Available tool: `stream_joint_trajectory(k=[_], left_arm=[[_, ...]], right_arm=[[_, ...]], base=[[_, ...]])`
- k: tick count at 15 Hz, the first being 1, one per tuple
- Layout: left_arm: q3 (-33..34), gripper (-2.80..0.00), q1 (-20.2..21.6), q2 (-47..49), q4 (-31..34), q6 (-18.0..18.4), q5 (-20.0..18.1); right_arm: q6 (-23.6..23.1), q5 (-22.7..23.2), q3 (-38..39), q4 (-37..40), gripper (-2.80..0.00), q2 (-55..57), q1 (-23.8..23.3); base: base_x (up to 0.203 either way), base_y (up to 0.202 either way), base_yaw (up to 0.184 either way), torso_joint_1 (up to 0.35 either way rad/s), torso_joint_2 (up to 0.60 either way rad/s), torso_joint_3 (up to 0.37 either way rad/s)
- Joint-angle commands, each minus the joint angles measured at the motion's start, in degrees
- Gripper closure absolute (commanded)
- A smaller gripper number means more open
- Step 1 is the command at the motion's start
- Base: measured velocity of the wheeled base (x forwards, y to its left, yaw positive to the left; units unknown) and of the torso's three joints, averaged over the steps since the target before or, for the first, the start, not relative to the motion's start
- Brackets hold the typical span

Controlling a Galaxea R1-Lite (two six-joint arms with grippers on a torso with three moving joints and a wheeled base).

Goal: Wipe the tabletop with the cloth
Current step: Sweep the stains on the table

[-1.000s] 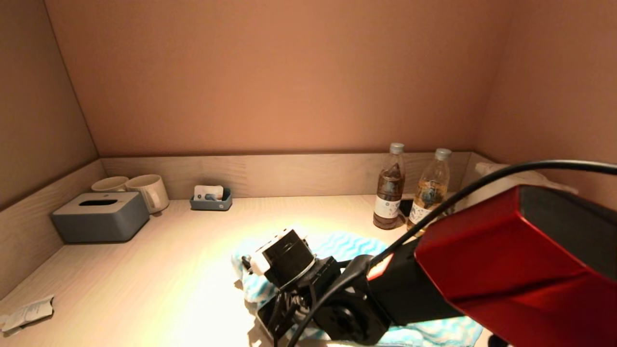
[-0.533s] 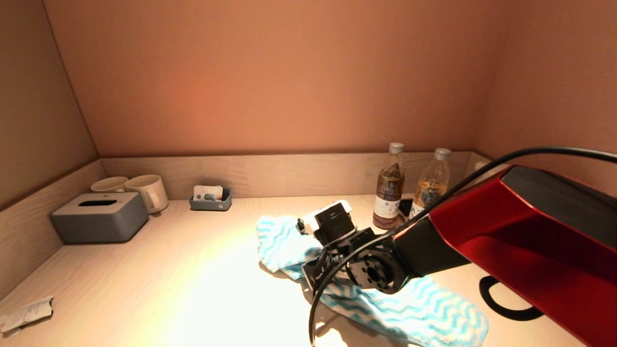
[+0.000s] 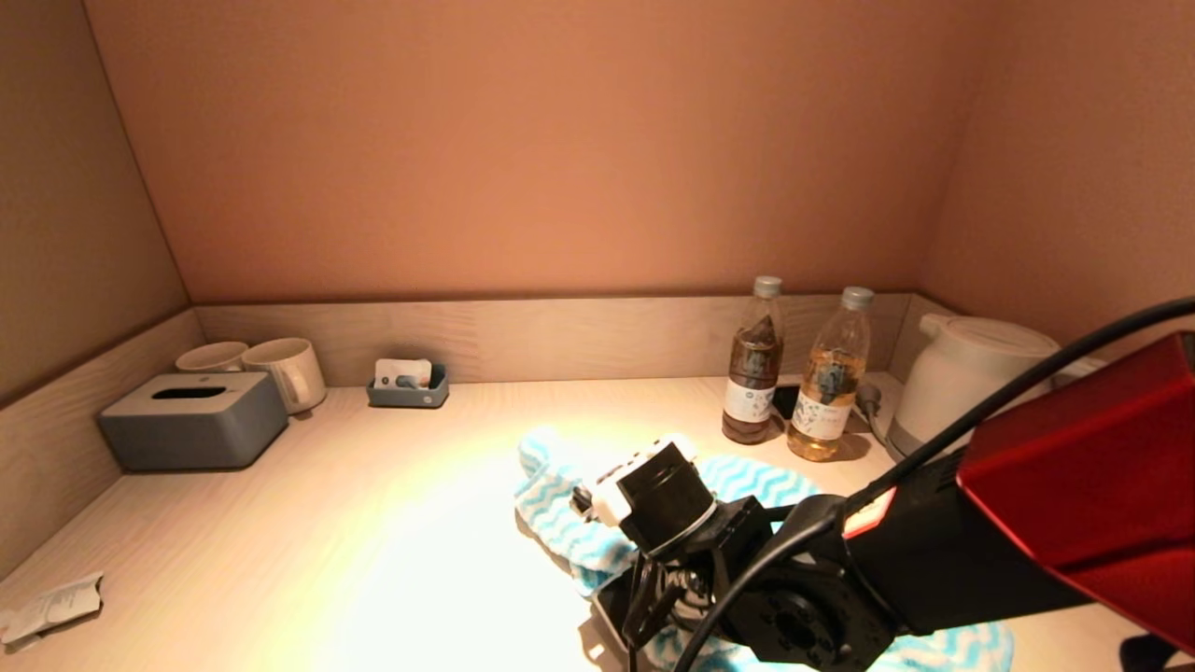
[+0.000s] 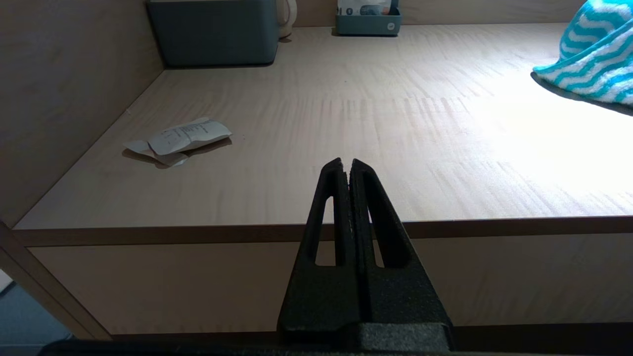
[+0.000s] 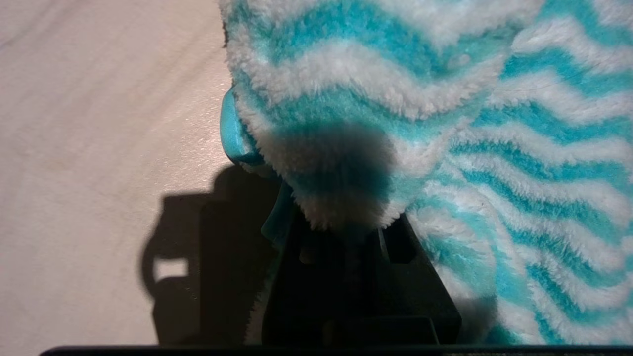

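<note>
A teal-and-white zigzag cloth (image 3: 553, 499) lies on the light wooden tabletop (image 3: 373, 523), right of the middle. My right gripper (image 3: 624, 607) points down at the tabletop near the front edge and is shut on a fold of the cloth (image 5: 395, 99). In the right wrist view the fluffy fold covers the gripper's (image 5: 346, 222) fingertips. The cloth trails to the right under the arm. My left gripper (image 4: 344, 165) is shut and empty. It is parked in front of the table's front edge, out of the head view. The cloth's edge (image 4: 593, 59) shows in its view.
A grey tissue box (image 3: 191, 420), two white mugs (image 3: 285, 369) and a small grey tray (image 3: 408, 385) stand at the back left. Two bottles (image 3: 752, 373) (image 3: 829, 383) and a white kettle (image 3: 971, 373) stand at the back right. A crumpled paper scrap (image 3: 51, 607) lies front left.
My right gripper pushed the cloth toward the back, then pulled it toward the front edge again, ending a little further right than a second ago. The left gripper's motion cannot be told.
</note>
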Motion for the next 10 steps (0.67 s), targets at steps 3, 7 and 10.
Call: stream_joint_trajectory(k=[3,7,10], left_arm=[[0.0,0.0,0.0,0.0,0.0,0.0,0.1],[0.0,0.0,0.0,0.0,0.0,0.0,0.0],[0.0,0.0,0.0,0.0,0.0,0.0,0.0]], right_arm=[[0.0,0.1,-1.6,-0.4,0.0,0.7,6.5],[-0.3,0.0,-6.7,-0.1,0.0,4.6,7.4],[-0.3,0.0,-17.2,1.3,0.0,11.2,7.3]], base=[[0.0,0.0,0.0,0.0,0.0,0.0],[0.0,0.0,0.0,0.0,0.0,0.0],[0.0,0.0,0.0,0.0,0.0,0.0]])
